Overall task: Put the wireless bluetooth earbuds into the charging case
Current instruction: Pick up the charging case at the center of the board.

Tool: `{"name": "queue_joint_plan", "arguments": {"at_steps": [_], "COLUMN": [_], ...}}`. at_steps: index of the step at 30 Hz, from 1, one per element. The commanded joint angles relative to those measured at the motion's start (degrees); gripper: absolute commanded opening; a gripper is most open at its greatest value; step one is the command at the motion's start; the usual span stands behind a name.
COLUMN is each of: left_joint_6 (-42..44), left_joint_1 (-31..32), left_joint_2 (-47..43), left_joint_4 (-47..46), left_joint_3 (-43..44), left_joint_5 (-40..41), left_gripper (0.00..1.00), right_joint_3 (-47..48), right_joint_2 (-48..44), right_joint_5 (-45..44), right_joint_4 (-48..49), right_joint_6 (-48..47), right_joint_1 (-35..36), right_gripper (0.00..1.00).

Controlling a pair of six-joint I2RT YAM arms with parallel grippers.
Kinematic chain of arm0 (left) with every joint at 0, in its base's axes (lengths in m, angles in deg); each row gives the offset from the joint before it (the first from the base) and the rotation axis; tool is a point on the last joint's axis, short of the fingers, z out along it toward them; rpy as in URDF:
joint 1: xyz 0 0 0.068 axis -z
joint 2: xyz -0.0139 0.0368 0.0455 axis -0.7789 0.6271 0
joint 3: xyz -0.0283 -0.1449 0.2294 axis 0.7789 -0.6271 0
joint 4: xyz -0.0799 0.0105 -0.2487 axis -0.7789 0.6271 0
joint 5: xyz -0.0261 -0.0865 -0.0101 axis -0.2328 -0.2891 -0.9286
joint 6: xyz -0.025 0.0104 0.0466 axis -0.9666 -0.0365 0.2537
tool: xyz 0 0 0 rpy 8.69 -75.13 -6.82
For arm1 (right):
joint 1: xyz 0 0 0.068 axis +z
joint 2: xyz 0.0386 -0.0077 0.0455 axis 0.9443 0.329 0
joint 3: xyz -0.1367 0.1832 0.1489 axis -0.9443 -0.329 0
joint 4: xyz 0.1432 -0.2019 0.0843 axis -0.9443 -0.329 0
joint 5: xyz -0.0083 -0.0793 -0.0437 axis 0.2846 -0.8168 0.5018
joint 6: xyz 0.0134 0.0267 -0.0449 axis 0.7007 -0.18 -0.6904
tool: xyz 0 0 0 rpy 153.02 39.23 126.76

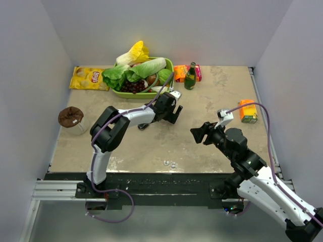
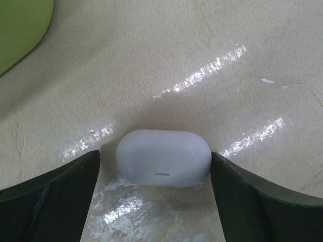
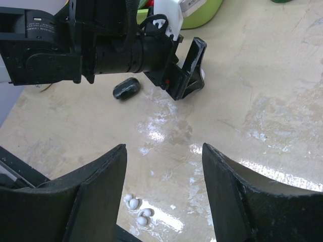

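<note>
- claws first: how do they stand?
- left gripper (image 1: 174, 110) is spread and low over the table (image 1: 151, 146), with one finger on each side of the white case (image 2: 163, 157). the finger on the right of the wrist view is at the case's end, touching or nearly, i can't tell which. a sliver of table shows between the case and the other finger.
- so it isn't pinching it?
- no, it's not clamped. the case lies flat with its lid closed and its long side across the gap.
- and the other arm?
- right gripper (image 3: 164, 151) is spread too, with nothing between its fingers. it hangs above the table, pointed toward the left gripper.
- where are the buds?
- whitish earbuds (image 3: 134, 203) lie in a little cluster on the bare table near its front edge, between the two arm bases and well apart from both cases. in the right wrist view they sit low, just beside the finger on the left of that view.
- both cases?
- a black case (image 3: 126, 88) lies closed on the table by the left forearm, near the white one but apart from it.
- anything else close?
- a green basket (image 1: 128, 94) of lettuce and grapes sits just behind the left gripper. a green bottle (image 1: 190, 75) stands beside it, and an orange carton (image 1: 248, 111) is well off to the right.
</note>
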Motion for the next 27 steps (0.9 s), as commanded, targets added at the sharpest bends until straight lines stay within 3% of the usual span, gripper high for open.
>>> {"name": "queue_joint_plan", "arguments": {"at_steps": [1, 8, 21, 24, 25, 27], "left_joint_6": [3.17, 2.30, 0.71, 0.89, 0.97, 0.80], "left_joint_1": [-0.21, -0.30, -0.30, -0.30, -0.30, -0.30], "left_joint_2": [4.03, 4.38, 4.47, 4.56, 4.47, 3.77], "left_joint_4": [5.78, 5.95, 6.48, 7.01, 7.27, 6.49], "left_joint_3": [-1.10, -1.71, -2.86, -2.77, -2.86, -3.38], "left_joint_5": [-1.15, -1.67, 0.08, 0.26, 0.35, 0.35], "left_gripper": [0.91, 0.83, 0.79, 0.69, 0.57, 0.42], "right_joint_3": [0.75, 0.57, 0.39, 0.39, 0.39, 0.48], "right_joint_2": [-0.55, -0.55, -1.16, -1.07, -1.16, -1.07], "right_joint_5": [-0.82, -0.73, -0.82, -0.91, -0.82, -0.82], "right_joint_4": [1.16, 1.16, 0.98, 1.07, 1.07, 1.07], "right_joint_6": [-0.90, -0.81, -0.81, -0.73, -0.73, -0.73], "right_joint_1": [0.10, 0.10, 0.10, 0.10, 0.19, 0.10], "right_gripper": [0.65, 0.65, 0.65, 0.65, 0.65, 0.65]}}
